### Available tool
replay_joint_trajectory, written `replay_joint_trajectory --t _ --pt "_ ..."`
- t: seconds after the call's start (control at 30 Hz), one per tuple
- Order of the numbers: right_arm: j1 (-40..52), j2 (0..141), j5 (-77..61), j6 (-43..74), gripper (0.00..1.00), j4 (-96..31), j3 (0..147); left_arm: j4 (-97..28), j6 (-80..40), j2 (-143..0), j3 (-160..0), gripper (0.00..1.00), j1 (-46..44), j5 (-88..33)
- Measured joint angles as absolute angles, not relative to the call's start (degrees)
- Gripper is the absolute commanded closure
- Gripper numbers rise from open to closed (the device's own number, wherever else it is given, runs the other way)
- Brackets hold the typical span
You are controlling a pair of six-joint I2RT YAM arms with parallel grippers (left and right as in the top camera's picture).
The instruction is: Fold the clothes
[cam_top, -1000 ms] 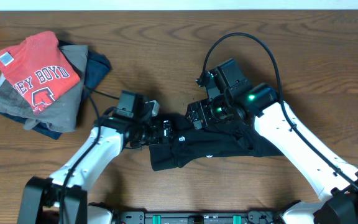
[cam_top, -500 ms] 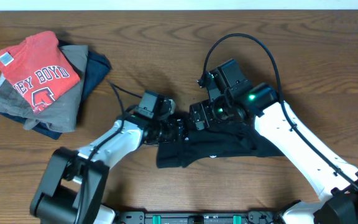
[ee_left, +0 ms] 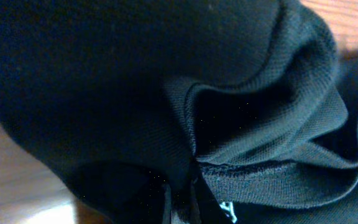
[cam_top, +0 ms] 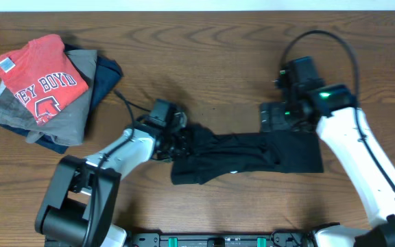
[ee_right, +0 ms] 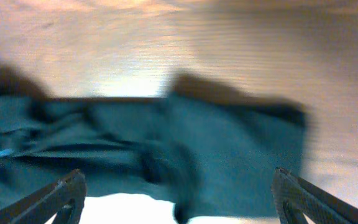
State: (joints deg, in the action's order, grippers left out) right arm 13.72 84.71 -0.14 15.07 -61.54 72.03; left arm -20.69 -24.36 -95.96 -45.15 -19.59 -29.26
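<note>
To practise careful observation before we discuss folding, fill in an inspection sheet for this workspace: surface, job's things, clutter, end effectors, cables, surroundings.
Surface: brown wooden table, grain visible.
Job's things: black short-sleeved fabric T-shirt, bunched into a long band, not yet folded.
Clutter: red T-shirt with white lettering atop grey and navy garments, far left.
End effectors: left end effector at the shirt's left end, shut; right end effector open above its right part.
Cables: black cable looping over the right arm; another by the left arm.
Surroundings: dark rig base at the near edge.
</note>
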Motion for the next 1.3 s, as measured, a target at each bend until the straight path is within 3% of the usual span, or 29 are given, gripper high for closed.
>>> replay_joint_trajectory --t 0.1,0.33,0.57,0.8,1.07,1.3 --pt "8.82 83.61 1.34 14.98 0.01 -63.81 72.03 -26.39 -22.22 -94.76 -46.65 0.94 -15.05 -27.14" --pt "-1.15 83.61 2.46 13.96 0.01 -66.89 72.03 -39.83 -16.49 -87.96 -53.58 0.94 -6.83 -16.19" --pt "-4.82 83.61 3.07 11.46 0.03 -68.05 72.03 -51.44 -14.22 -86.24 -66.0 0.94 -5.5 -9.98" --pt "-4.82 83.61 3.01 9.98 0.03 -68.86 71.99 -56.9 -16.58 -86.21 -74.5 0.94 -14.35 -8.51" --pt "-4.82 83.61 2.76 9.78 0.02 -71.29 71.99 -49.43 -22.48 -88.16 -74.74 0.94 -30.24 -8.03" --pt "-4.82 83.61 1.02 9.26 0.02 -71.35 71.94 -44.01 -28.14 -92.71 -74.74 0.94 -38.98 -7.77"
